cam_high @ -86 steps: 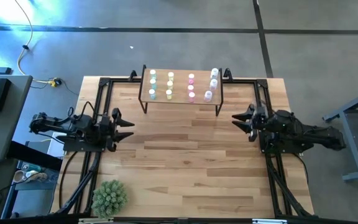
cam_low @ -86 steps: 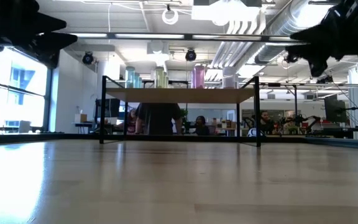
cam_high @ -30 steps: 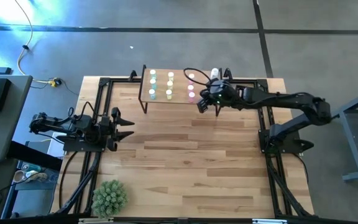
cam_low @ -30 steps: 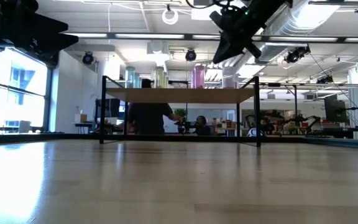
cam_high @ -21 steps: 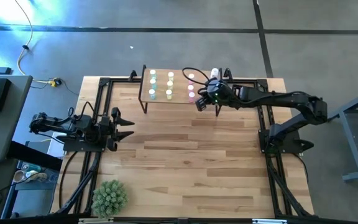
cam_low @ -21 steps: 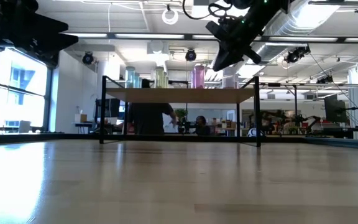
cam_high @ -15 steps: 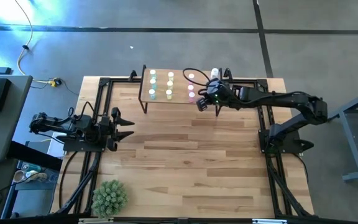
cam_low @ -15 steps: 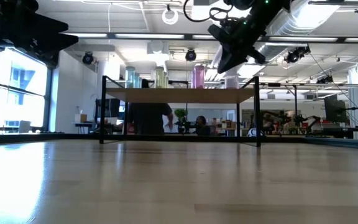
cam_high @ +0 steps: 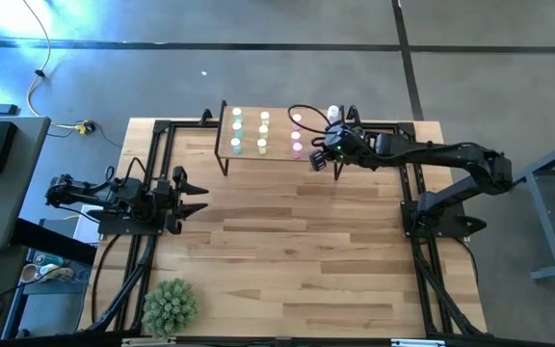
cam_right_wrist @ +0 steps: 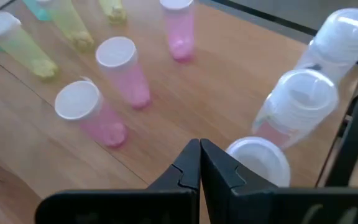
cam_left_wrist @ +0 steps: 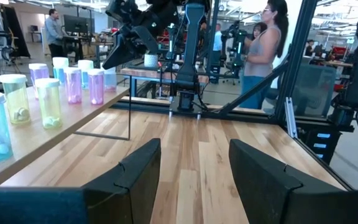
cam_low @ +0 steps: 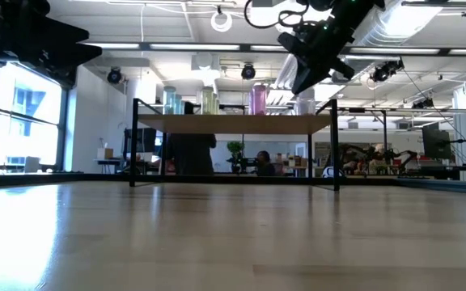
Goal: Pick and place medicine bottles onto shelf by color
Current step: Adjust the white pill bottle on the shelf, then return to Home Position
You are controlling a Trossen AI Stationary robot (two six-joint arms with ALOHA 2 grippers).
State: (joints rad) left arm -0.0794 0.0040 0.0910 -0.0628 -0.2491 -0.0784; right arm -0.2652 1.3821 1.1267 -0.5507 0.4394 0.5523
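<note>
The shelf (cam_high: 279,130) stands at the table's far edge on thin black legs. On it stand several medicine bottles in rows by color: green (cam_high: 237,130), yellow (cam_high: 264,131), pink (cam_high: 297,133) and lavender-white (cam_high: 332,114). My right gripper (cam_high: 317,161) hangs shut over the shelf's right near corner, between the pink bottles (cam_right_wrist: 123,68) and the lavender-white ones (cam_right_wrist: 297,102), with nothing between its fingers. In the low view it (cam_low: 299,87) sits just above the bottle tops. My left gripper (cam_high: 200,200) waits open at the table's left edge.
A spiky green plant ball (cam_high: 170,306) sits at the near left corner. Black frame rails run along both sides of the table. Bare wood lies in front of the shelf. A person (cam_low: 192,153) stands in the room behind the shelf.
My right gripper, now shut, has moved from the table's right edge to above the shelf, between the pink row and the lavender-white bottles. The near lavender-white bottle has shifted a little to the right.
</note>
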